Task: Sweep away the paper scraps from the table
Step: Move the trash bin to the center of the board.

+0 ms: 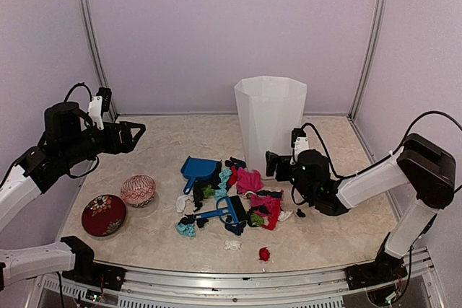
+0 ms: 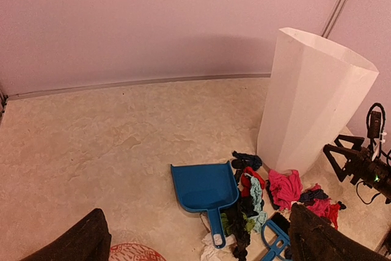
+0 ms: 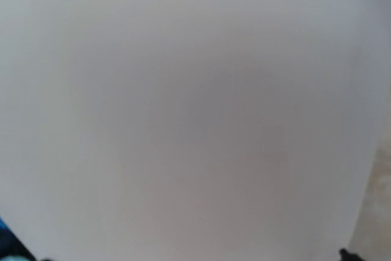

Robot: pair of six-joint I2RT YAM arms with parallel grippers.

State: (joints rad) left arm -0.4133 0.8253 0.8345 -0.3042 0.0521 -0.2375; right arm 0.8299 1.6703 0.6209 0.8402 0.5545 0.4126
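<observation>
The paper scraps [image 1: 249, 196] lie heaped mid-table in pink, red, black, teal and green, also seen in the left wrist view [image 2: 284, 187]. One red scrap [image 1: 264, 253] and one white scrap [image 1: 232, 245] lie apart near the front of the table [image 1: 180, 135]. My left gripper [image 1: 134, 135] hangs open above the table's left side, well away from the pile; its fingers [image 2: 82, 239] frame the bottom of its wrist view. My right gripper [image 1: 272, 164] is open, low beside the bin's base, right of the pile. Its wrist view shows mostly the bin wall [image 3: 195, 114].
A tall white bin [image 1: 269, 122] stands behind the pile. A blue dustpan [image 1: 198, 171] lies at the pile's left edge and a blue brush [image 1: 225, 210] lies among the scraps. A red bowl [image 1: 103, 215] and a pink patterned bowl [image 1: 138, 190] sit at left.
</observation>
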